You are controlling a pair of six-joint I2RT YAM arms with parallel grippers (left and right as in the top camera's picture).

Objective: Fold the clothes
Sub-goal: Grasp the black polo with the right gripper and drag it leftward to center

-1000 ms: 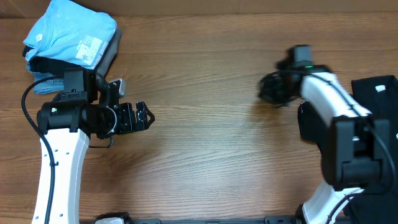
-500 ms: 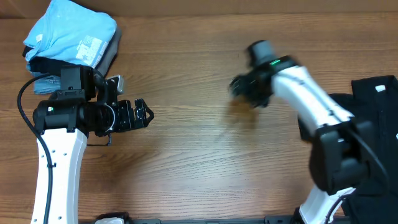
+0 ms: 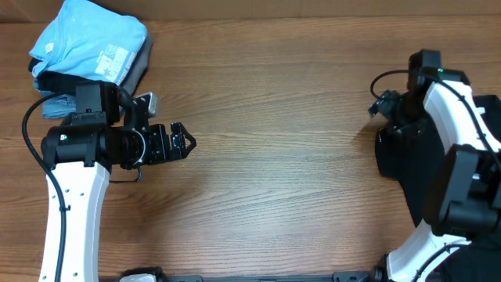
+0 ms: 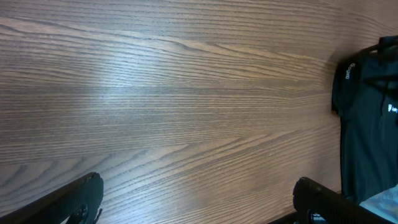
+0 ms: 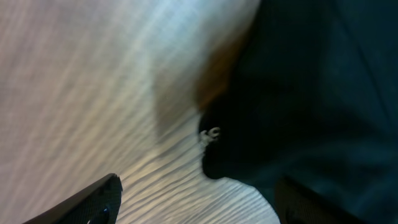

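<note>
Quick pass. Black shirt (image 3: pixel 395 160) sits at the right edge of the overhead frame, bunched, mostly hidden under my right arm. A white tag (image 3: pixel 479 111) shows on it at the upper right. It lies flat on the wooden table (image 3: pixel 274 117), not lifted.

Right gripper (image 3: pixel 385 106) is in the upper right of the overhead frame, right at the shirt's upper left corner. In the right wrist view its two fingers (image 5: pixel 93 202) sit in the bottom corners of the frame, spread wide. Only wood and the shirt's dark edge (image 5: pixel 311 93) show between them, so the jaws are apart with nothing clamped. That view is blurred. There's a small white mark (image 5: pixel 210 134) on the cloth edge, can't read it.

Left gripper (image 3: pixel 176 143) is at mid left of the overhead frame, pointing right, well apart from the shirt. In the left wrist view its fingers (image 4: pixel 81 199) are spread to the bottom corners over bare wood, jaws fully apart and empty. The shirt (image 4: pixel 367 124) is at the far right of that frame.

A light-blue folded garment (image 3: pixel 90 39) is at the upper left of the overhead frame, stacked on other folded items.
</note>
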